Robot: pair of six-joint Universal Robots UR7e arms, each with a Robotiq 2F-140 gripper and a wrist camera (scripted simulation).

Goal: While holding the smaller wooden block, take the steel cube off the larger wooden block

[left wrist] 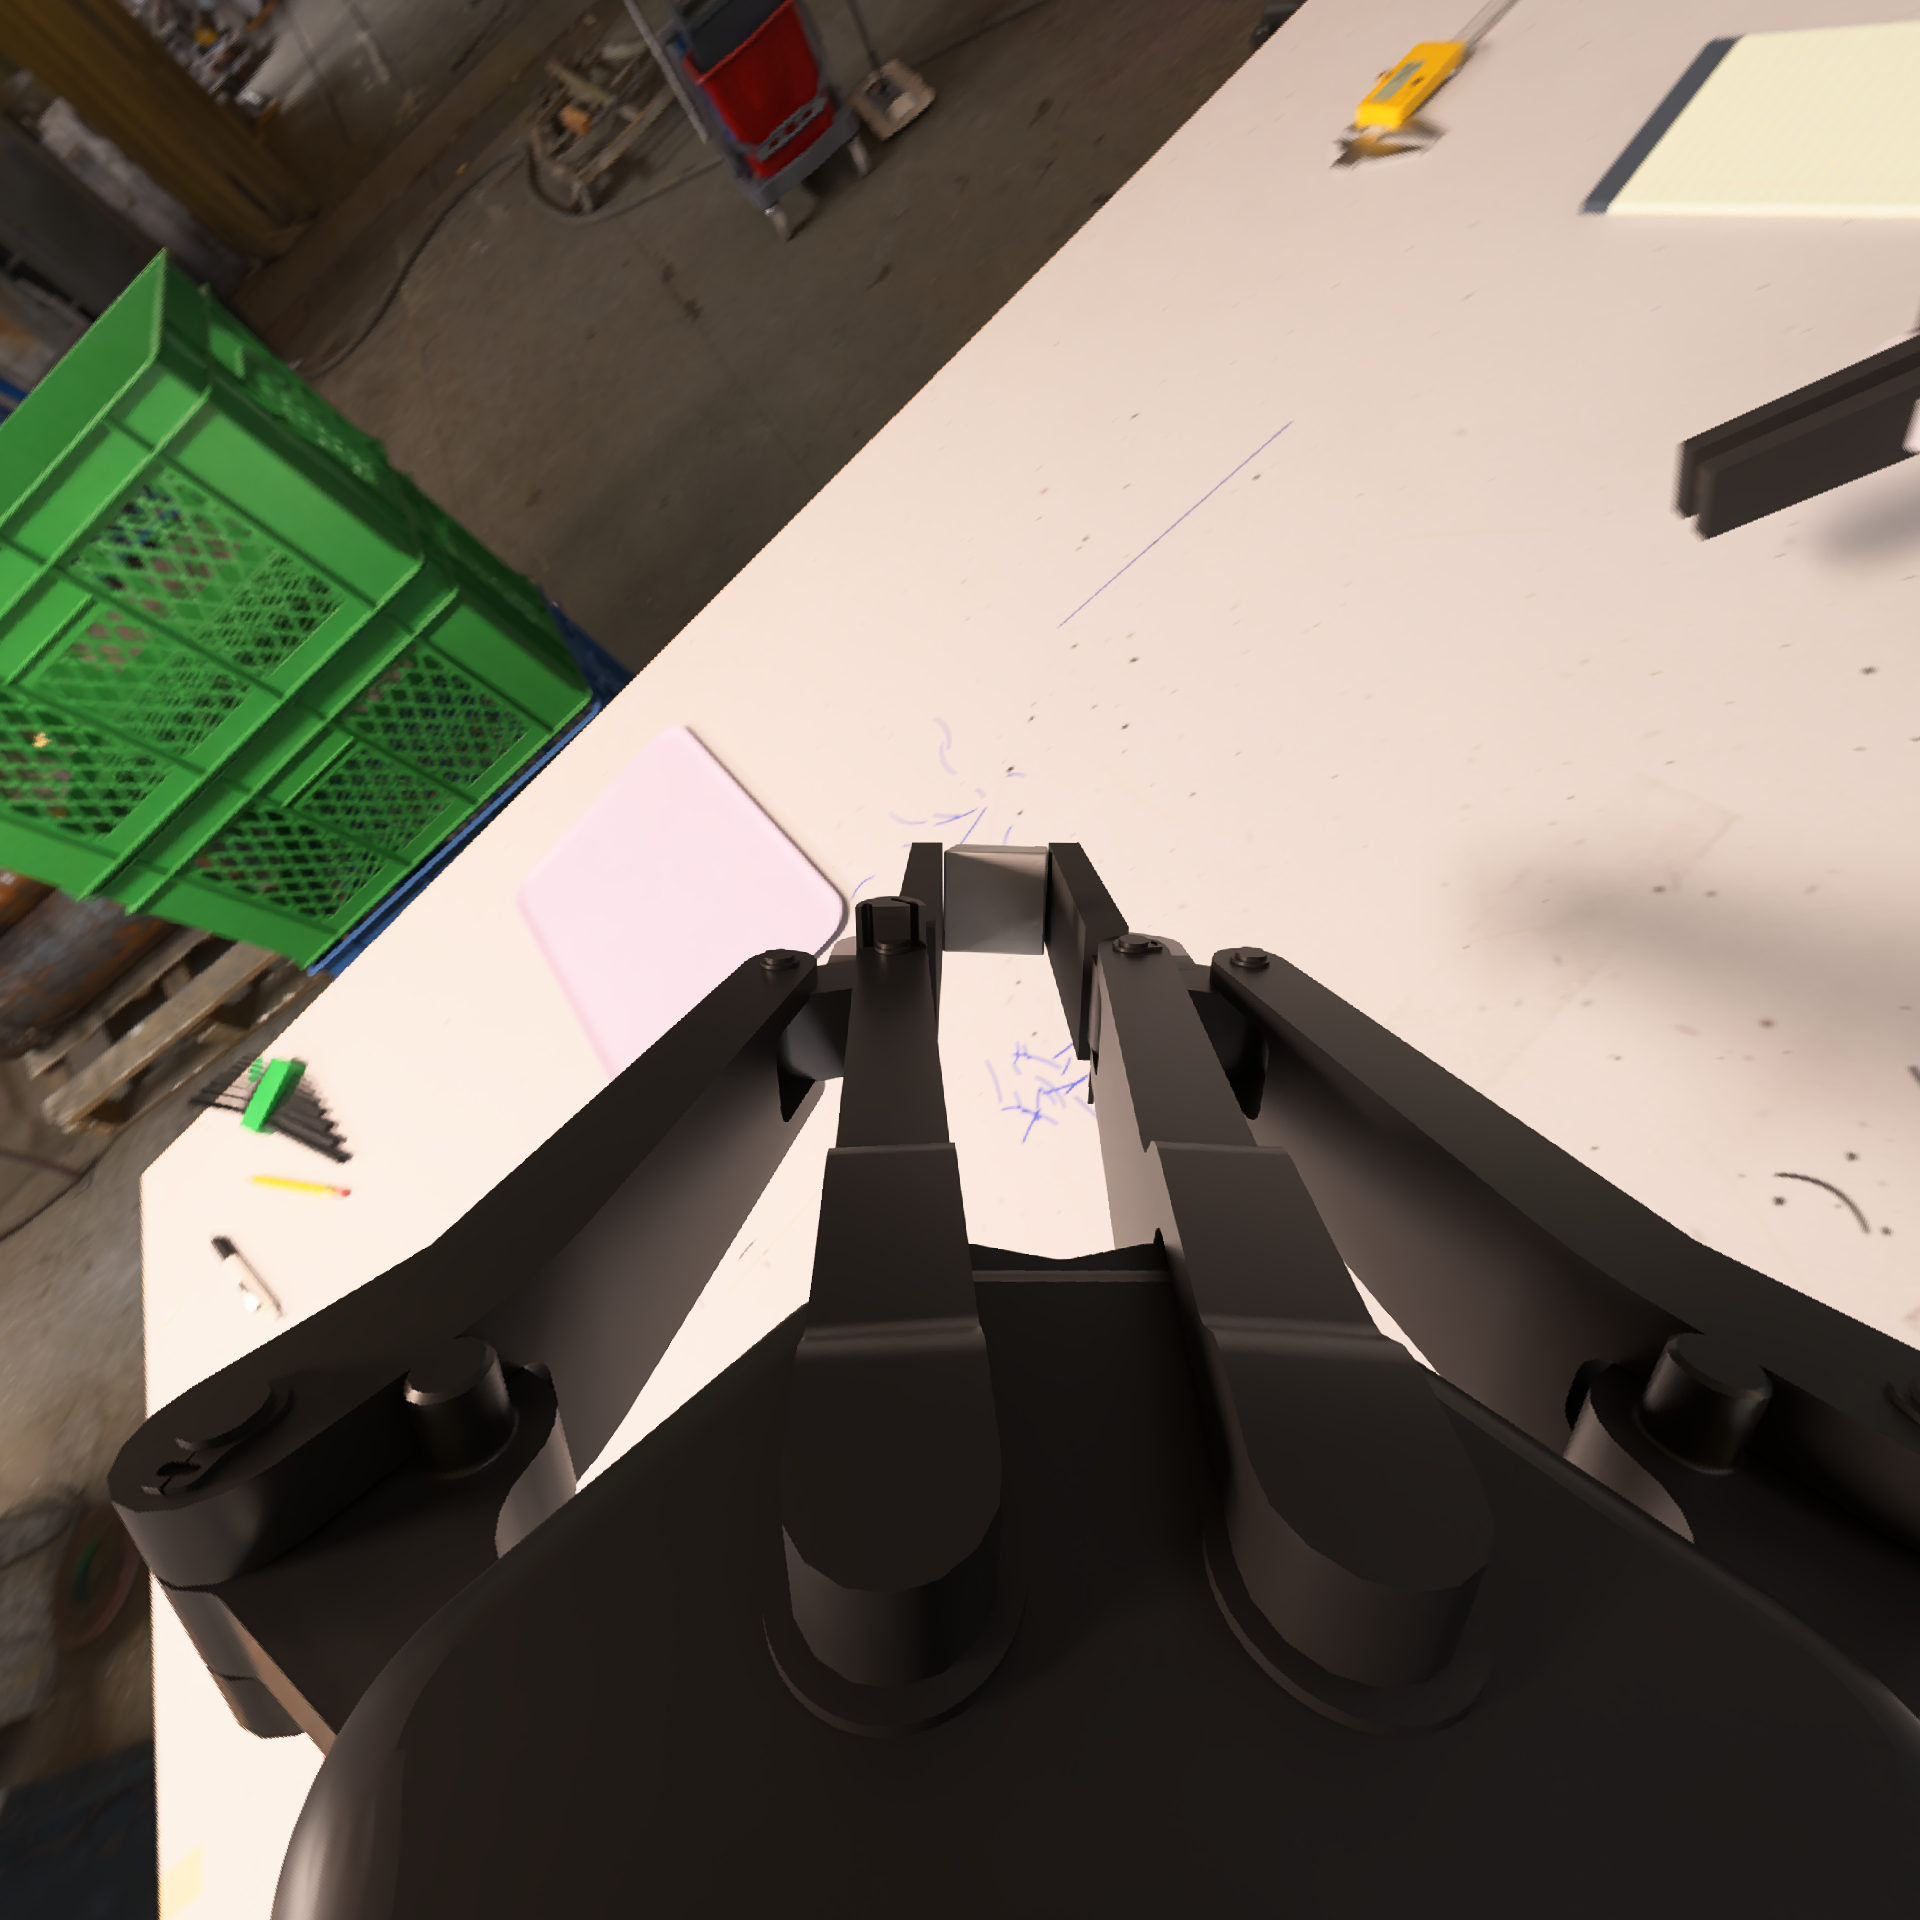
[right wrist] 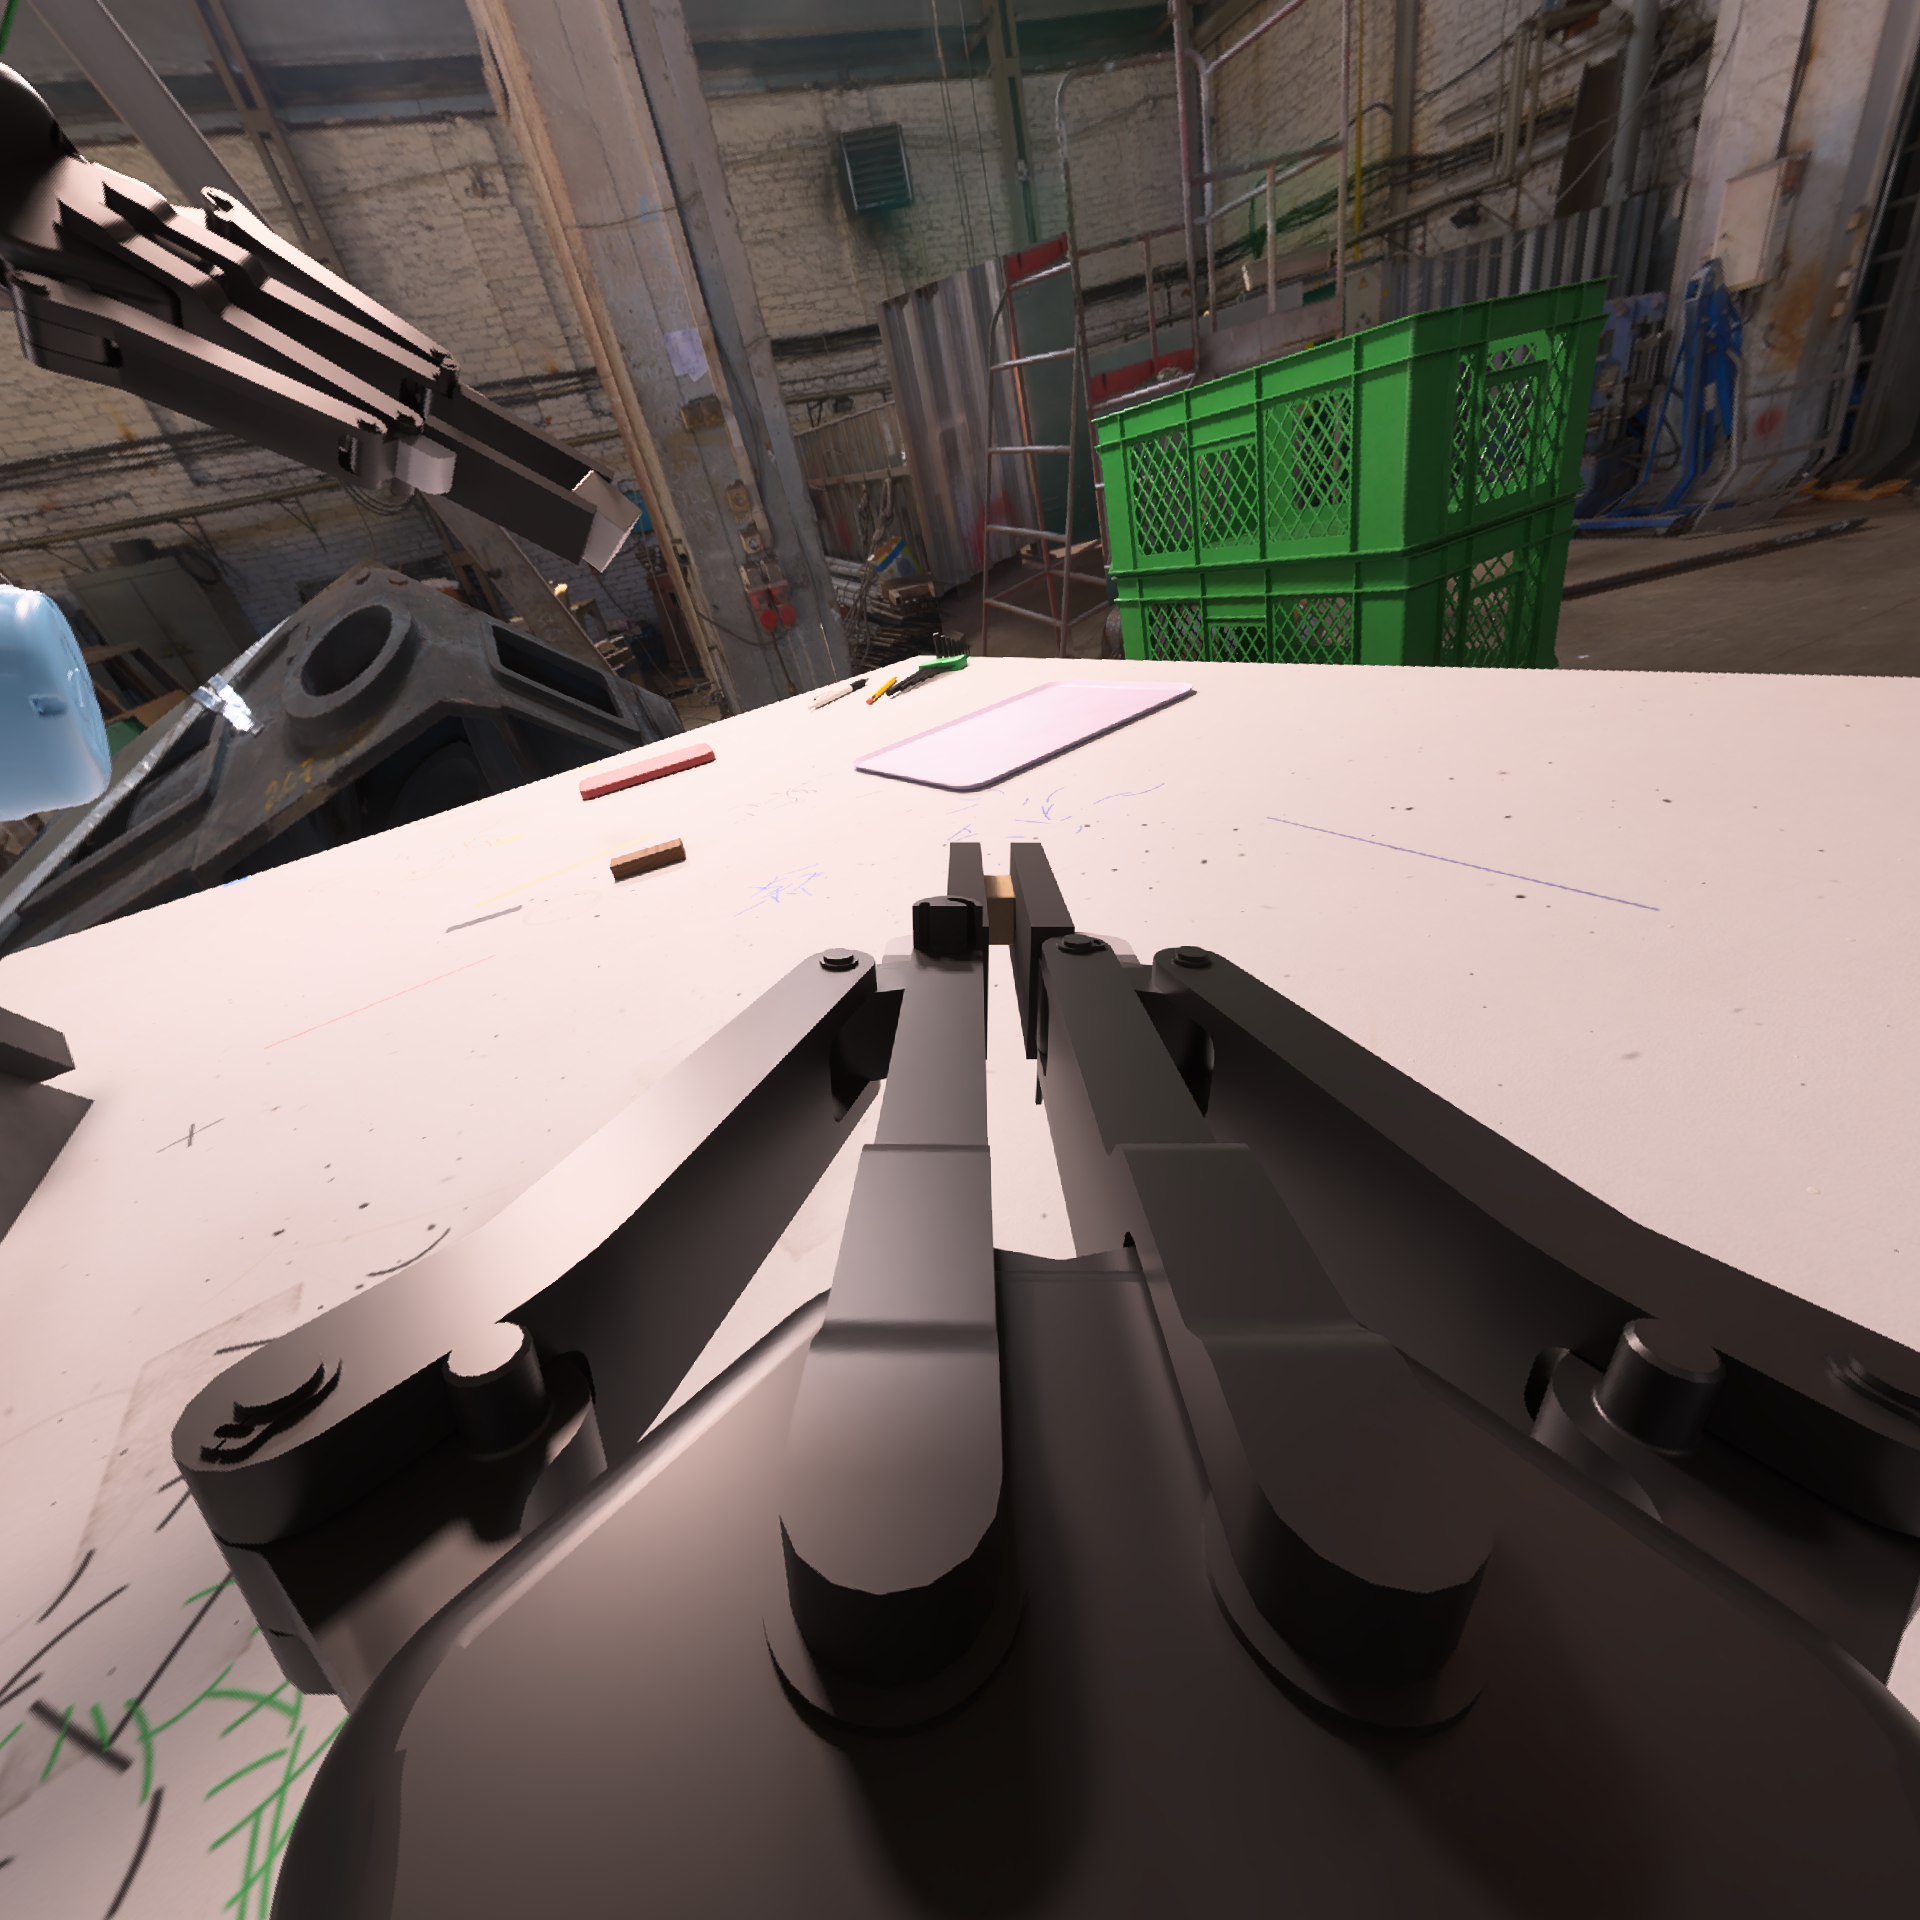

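Steel cube (left wrist: 994, 899) sits clamped between the fingers of the left gripper (left wrist: 995, 883), lifted clear above the white table (left wrist: 1351, 727). The right gripper (right wrist: 997, 896) pinches the smaller wooden block (right wrist: 1000, 906). The larger wooden block (right wrist: 646, 859) lies bare on the table, well apart, so the removal appears done; only setting the cube down may remain.

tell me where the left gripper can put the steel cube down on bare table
The left gripper holds the steel cube. The table is bare right of the pink mat. It is crowded left of the mat: larger wooden block, red bar, pens.
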